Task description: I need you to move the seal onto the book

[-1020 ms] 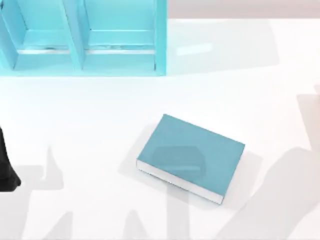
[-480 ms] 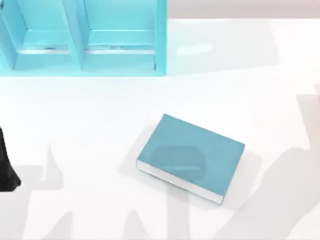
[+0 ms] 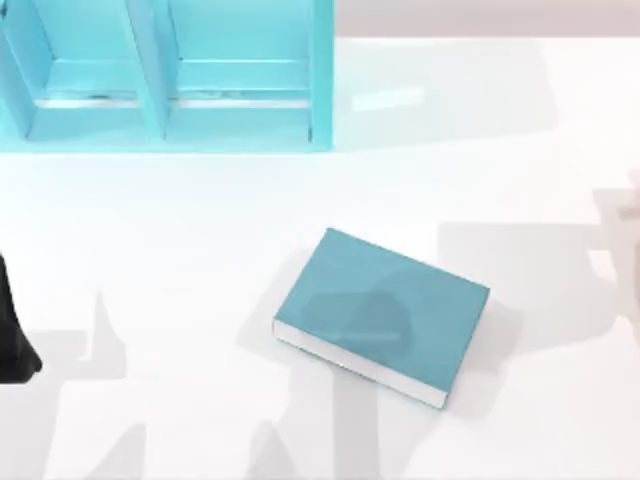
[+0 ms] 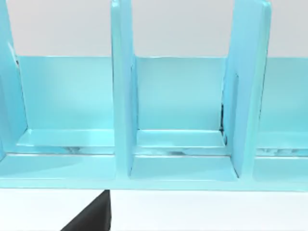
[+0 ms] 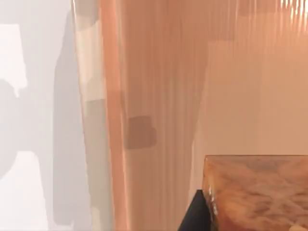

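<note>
The book [image 3: 380, 312], thick with a plain teal cover and white page edges, lies flat and slightly turned at the table's middle, with nothing on it. In the right wrist view the seal [image 5: 257, 192] appears very close as an orange-brown marbled block, and a dark part of my right gripper [image 5: 195, 215] sits against its side. A pale peach surface rises behind the seal there. My left arm [image 3: 12, 335] is parked at the table's left edge. A dark part of its gripper [image 4: 91, 217] shows in the left wrist view, facing the shelf.
A large teal shelf unit [image 3: 165, 110] with open compartments stands at the back left; its dividers [image 4: 122, 96] fill the left wrist view. White table [image 3: 200, 230] lies open around the book. The right arm's shadow falls just right of the book.
The book and the left arm have not moved. The right arm's shadow has shifted from a diagonal band at the lower right to a block right of the book.
</note>
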